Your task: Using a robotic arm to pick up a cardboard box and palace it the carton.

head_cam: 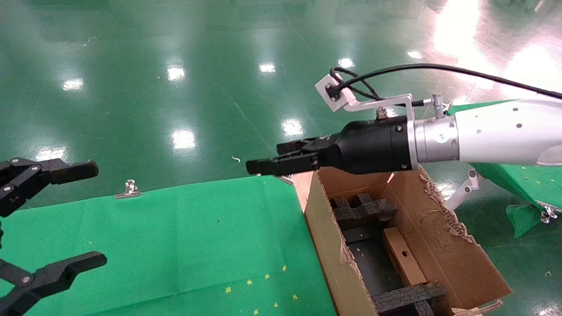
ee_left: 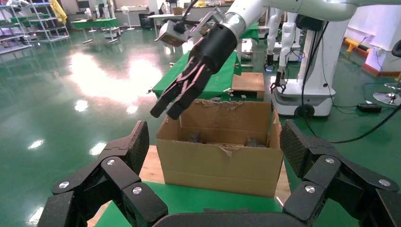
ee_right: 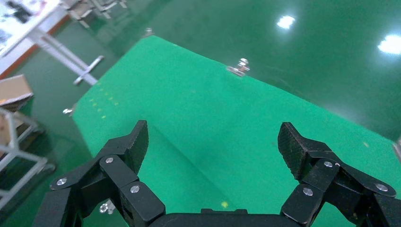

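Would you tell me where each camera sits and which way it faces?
Head view: on the head, looking down at the green cloth table and large torn brown carton; both arms show.
Left wrist view: behind the open left gripper, facing the carton and right gripper.
Right wrist view: behind the open right gripper, facing the table.
Head and left wrist views share the carton.

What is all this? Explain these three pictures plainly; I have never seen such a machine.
This is a two-armed robot. The wide picture comes from its head camera, the other two from cameras on its wrists. The white right arm reaches over a large brown corrugated carton with black foam inserts, jaws open and empty. A small closed brown cardboard box lies inside the carton. The left arm's jaws hang open over the green cloth-covered table, also holding nothing.
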{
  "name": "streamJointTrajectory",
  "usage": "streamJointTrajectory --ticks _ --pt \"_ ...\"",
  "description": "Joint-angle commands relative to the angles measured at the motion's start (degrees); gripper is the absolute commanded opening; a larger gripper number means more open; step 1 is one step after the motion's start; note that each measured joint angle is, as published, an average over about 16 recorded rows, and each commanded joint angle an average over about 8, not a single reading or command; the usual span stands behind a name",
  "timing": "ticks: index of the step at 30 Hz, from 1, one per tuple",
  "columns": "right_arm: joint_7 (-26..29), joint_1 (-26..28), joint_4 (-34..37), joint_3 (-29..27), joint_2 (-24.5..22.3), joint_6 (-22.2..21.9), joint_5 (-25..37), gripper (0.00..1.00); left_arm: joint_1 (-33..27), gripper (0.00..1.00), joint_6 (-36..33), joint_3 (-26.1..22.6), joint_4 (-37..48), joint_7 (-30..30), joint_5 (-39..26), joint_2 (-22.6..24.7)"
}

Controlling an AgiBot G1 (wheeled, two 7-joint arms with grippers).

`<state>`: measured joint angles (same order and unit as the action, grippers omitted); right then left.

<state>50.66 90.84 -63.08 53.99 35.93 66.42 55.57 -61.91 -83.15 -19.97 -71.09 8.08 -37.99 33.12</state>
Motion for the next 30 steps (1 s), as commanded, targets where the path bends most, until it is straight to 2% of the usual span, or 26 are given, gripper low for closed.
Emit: streamJointTrajectory --ticks 1,30 --pt "-2.2 -1.6 -0.6 -2.1 0.0 1.0 -0.7 1.00 0.0 1.00 0.0 0.0 0.0 0.0 0.0 0.0" --pt "-33.4 -24.5 -8.8 -31.8 -0.8 16.1 -11.5 1.00 0.0 1.00 0.0 0.0 0.0 0.0 0.0 0.0"
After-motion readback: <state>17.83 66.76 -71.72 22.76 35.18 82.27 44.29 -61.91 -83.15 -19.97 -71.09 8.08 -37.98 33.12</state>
